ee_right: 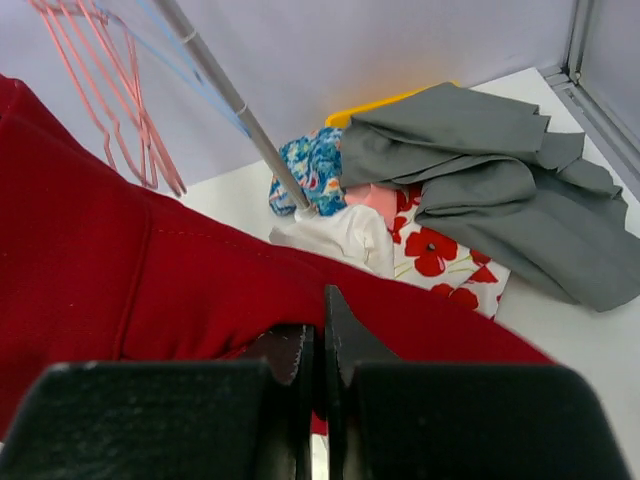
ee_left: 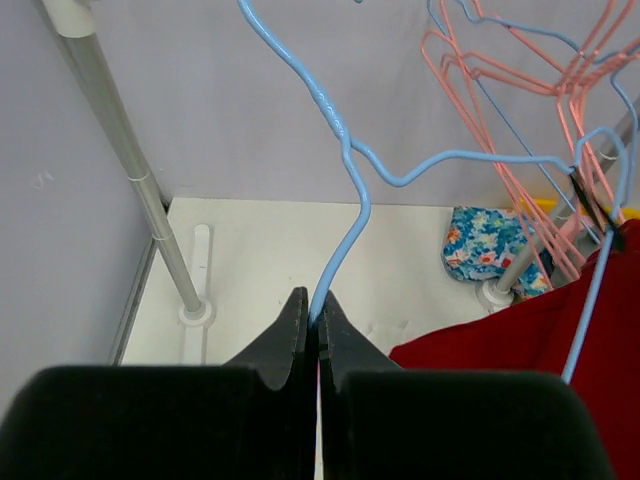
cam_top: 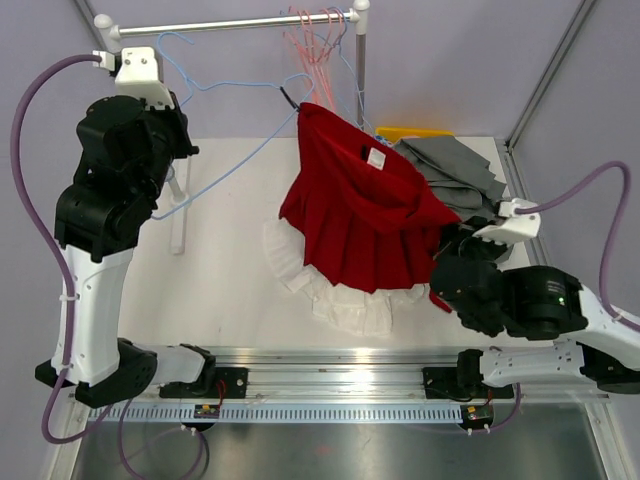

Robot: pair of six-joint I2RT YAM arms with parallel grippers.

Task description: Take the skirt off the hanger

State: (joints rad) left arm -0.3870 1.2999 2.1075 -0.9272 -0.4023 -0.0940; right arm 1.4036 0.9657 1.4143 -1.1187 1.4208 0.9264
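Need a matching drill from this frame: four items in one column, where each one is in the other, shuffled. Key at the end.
Items
1. blue hanger
2. red skirt
3. grey cloth
4. pink hangers

Places
A. pinched by the right gripper
B. hanging on the rail
C. pinched by the left gripper
D. lying at the far right of the table

Pairs: 1-C, 2-A, 3-D, 4-B
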